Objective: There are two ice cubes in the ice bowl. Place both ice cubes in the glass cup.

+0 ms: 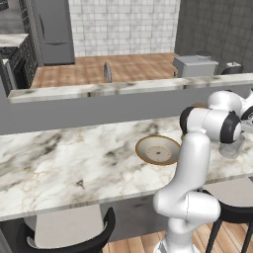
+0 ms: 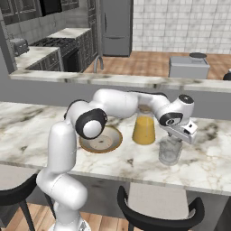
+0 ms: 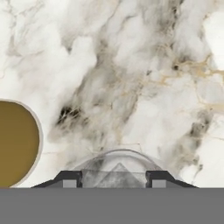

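Hovering directly over the glass cup [image 2: 170, 151], the gripper [image 3: 113, 178] pinches an ice cube [image 3: 117, 175] between its narrowed jaws; the cup's rim curves just beyond the fingertips. The ice bowl [image 2: 101, 139] sits at nine o'clock from the cup, past an orange-filled glass [image 2: 144, 130]. Whether the second cube is in bowl or cup, I cannot tell. This looks like the drop step: next, spread the jaws squarely above the cup's mouth.
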